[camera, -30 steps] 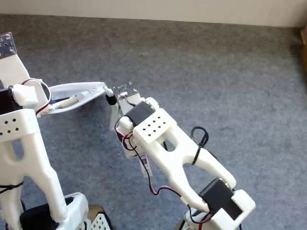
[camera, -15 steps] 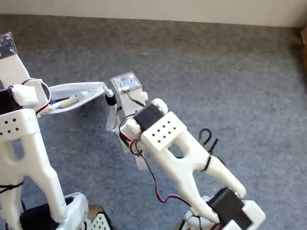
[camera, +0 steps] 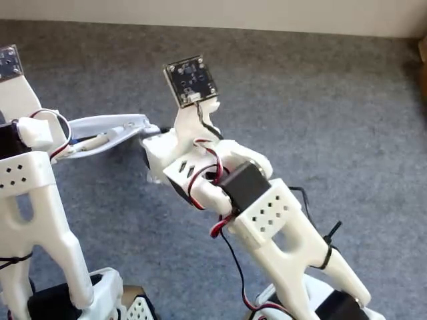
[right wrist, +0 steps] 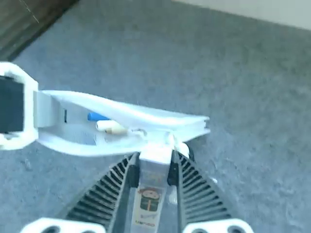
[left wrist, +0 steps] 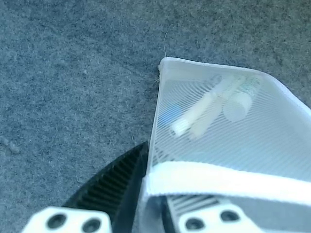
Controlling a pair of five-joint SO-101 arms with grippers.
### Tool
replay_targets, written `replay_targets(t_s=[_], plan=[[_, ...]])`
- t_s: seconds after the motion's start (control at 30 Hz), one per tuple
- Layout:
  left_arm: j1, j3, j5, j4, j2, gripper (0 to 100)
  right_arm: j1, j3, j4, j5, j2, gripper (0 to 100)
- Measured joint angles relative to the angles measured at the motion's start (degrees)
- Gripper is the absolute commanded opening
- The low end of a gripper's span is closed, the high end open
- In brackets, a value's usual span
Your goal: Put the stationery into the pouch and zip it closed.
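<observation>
The pouch, at the left, is pinched by the left gripper. A flat white piece is gripped by the right gripper at the pouch's mouth and must be pushed in next.

White printed shells form the left arm and right arm, both pierced with small round holes. A black servo sits in the right arm, red and black cables loop outside, and a square camera board tops its wrist. The jaws are black and ribbed.
</observation>
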Motion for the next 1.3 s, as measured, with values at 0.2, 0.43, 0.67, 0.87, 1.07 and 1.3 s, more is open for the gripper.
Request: replay_targets(t_s=[0.2,0.43,0.67,0.87,1.07,1.3], plan=[[0.0,0.0,0.0,0.0,0.0,1,0.0,0.0,-9.4,0.0,-0.1,4.0],[0.0,0.0,0.0,0.0,0.0,1,0.0,0.0,-18.7,0.0,-0.1,4.0],[0.0,0.0,0.0,0.0,0.0,1,0.0,0.0,-24.2,0.0,-0.1,4.0],[0.0,0.0,0.0,0.0,0.0,1,0.0,0.0,-27.5,0.0,-0.1,4.0],[0.0,0.0,0.0,0.0,0.0,1,0.0,1.0,-33.1,0.0,-0.1,4.0],[0.0,0.0,0.0,0.0,0.0,1,0.0,9.4,-48.4,0.0,-0.1,4.0]])
